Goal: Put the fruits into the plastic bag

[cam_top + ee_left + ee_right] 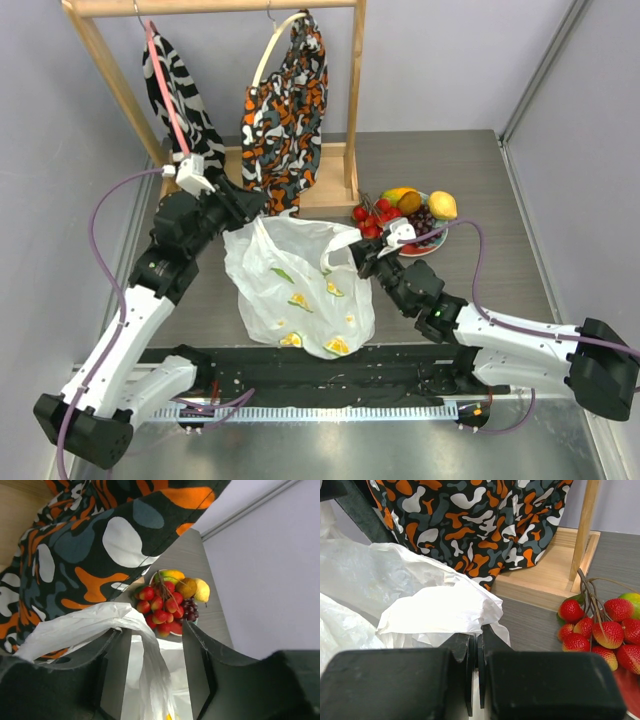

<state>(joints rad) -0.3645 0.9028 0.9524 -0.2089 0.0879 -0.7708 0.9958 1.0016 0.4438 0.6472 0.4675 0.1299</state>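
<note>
The white plastic bag (290,285) with citrus prints is held up over mid-table. My right gripper (362,256) is shut on the bag's right edge (445,610), thin plastic pinched between the jaws (476,636). My left gripper (250,207) is at the bag's upper left, jaws half open (152,627), with a bag handle strand (150,670) running between them and draped over the left finger. The red berries (372,220), grape bunch (425,220), lemon (442,205) and mango (397,194) sit on a plate (425,248) right of the bag.
A wooden rack (352,110) stands at the back, with an orange-black cloth (285,110) and a zebra-striped cloth (180,95) hanging from it. Its base (545,580) is close behind the bag. A brown fruit (409,203) is also on the plate.
</note>
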